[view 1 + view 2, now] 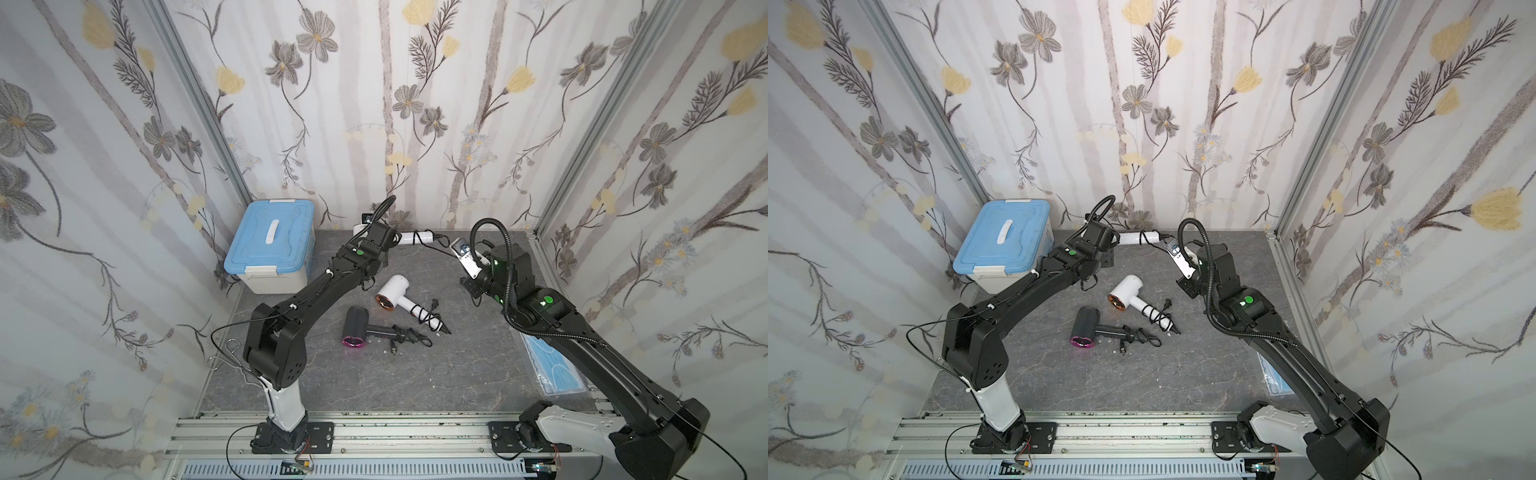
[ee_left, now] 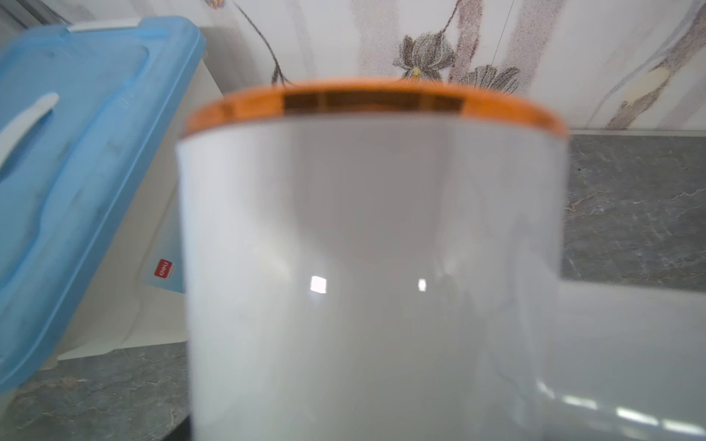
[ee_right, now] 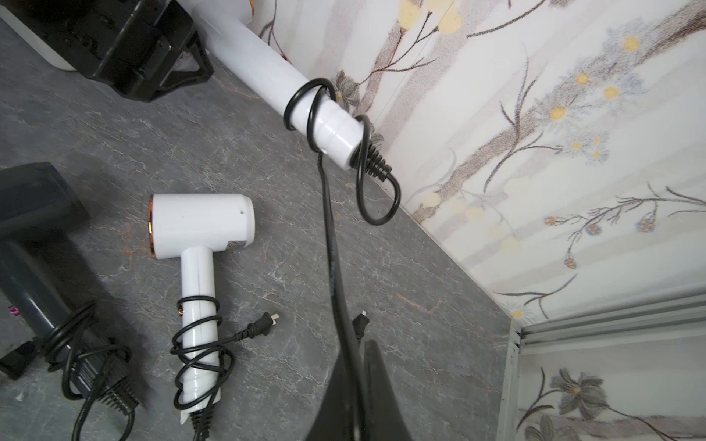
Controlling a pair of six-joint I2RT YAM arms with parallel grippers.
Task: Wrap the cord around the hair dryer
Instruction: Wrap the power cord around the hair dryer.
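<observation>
A white hair dryer (image 1: 417, 237) (image 1: 1138, 237) hangs above the table's back edge, near the wall. My left gripper (image 1: 384, 239) is shut on its barrel, which fills the left wrist view (image 2: 366, 248) and hides the jaws. Its black cord (image 3: 332, 244) loops about twice around the end of the handle (image 3: 328, 126). From there it runs taut to my right gripper (image 3: 361, 343) (image 1: 468, 286), which is shut on it near the plug (image 3: 361, 322).
Two more dryers lie mid-table with cords wound on their handles, one white (image 1: 395, 291) and one dark (image 1: 357, 328). A blue-lidded box (image 1: 270, 245) stands at the back left. A pack of blue masks (image 1: 548, 365) lies at the right edge.
</observation>
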